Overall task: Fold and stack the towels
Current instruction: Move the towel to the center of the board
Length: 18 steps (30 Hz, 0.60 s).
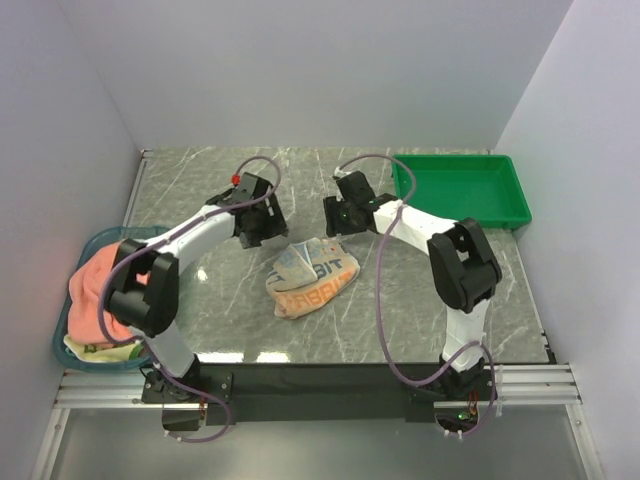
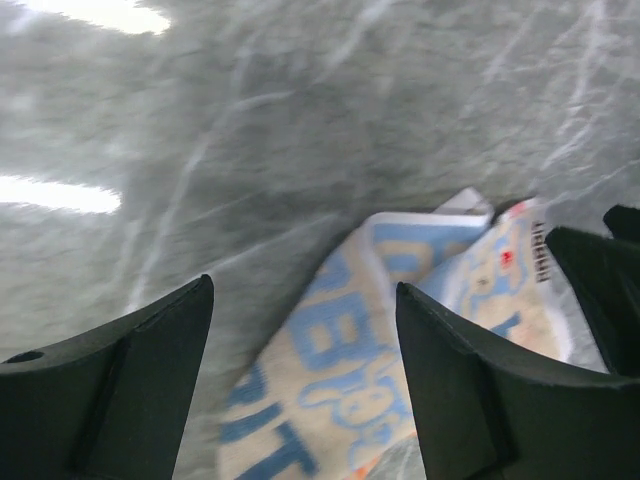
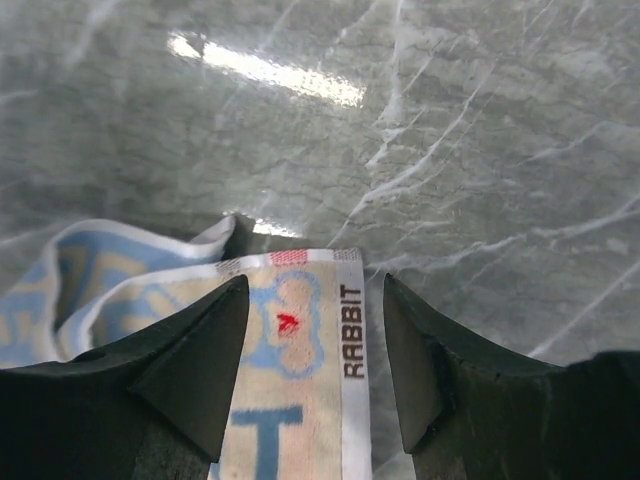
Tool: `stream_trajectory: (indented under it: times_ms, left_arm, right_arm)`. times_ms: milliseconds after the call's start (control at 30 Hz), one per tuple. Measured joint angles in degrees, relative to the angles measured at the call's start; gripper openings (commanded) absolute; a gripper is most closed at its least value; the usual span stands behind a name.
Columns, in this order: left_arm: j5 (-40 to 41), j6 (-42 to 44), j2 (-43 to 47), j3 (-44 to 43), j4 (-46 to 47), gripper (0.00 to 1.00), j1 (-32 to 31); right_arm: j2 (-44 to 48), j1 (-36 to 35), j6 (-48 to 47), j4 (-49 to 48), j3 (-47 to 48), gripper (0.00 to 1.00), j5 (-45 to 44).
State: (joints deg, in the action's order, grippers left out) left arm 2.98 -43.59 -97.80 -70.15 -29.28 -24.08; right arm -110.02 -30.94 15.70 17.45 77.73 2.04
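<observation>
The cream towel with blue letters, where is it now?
In the top view the cream towel lies in the middle, just below the left claw and right claw, with the blue basket to its left and the green tray far right.

Top view: bright, even overhead light falls on the bench, casting only soft-edged shadows, with a pale sheen along its near edge. Left wrist view: blurred throughout, with white glare patches on the bench at upper left; the left gripper reads as a dark, featureless silhouette. Right wrist view: sharper, with one glare streak; lettering on the cream towel is legible.
</observation>
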Motion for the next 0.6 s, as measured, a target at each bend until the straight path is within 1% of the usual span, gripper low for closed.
stream_trajectory:
  times_ms: [133,200,433,533,567,600]
  left_arm:
    - [-0.11,1.33,4.22,4.46,0.48,0.8,1.84]
    - [-0.13,2.16,5.44,5.81,0.94,0.8,2.21]
    - [-1.7,4.0,6.38,6.93,1.66,0.81,2.8]
    - [-2.73,5.11,7.39,6.93,1.62,0.81,3.02]
    - [-2.82,5.55,7.82,6.93,1.6,0.81,3.06]
    - [-2.82,6.12,8.39,6.93,1.55,0.81,3.13]
  right_arm:
    - [-3.5,-0.96,-0.42,1.31,2.08,0.59,-2.08]
    - [-5.11,-1.49,-0.42,1.62,2.89,0.59,-3.23]
    - [-7.26,-3.67,-0.42,2.71,3.3,0.58,-7.04]
    - [-7.37,-4.35,-0.37,2.67,3.26,0.51,-8.63]
    - [-7.37,-4.46,-0.33,2.67,3.17,0.43,-8.9]
    - [-7.37,-4.5,-0.11,2.51,2.99,0.38,-9.16]
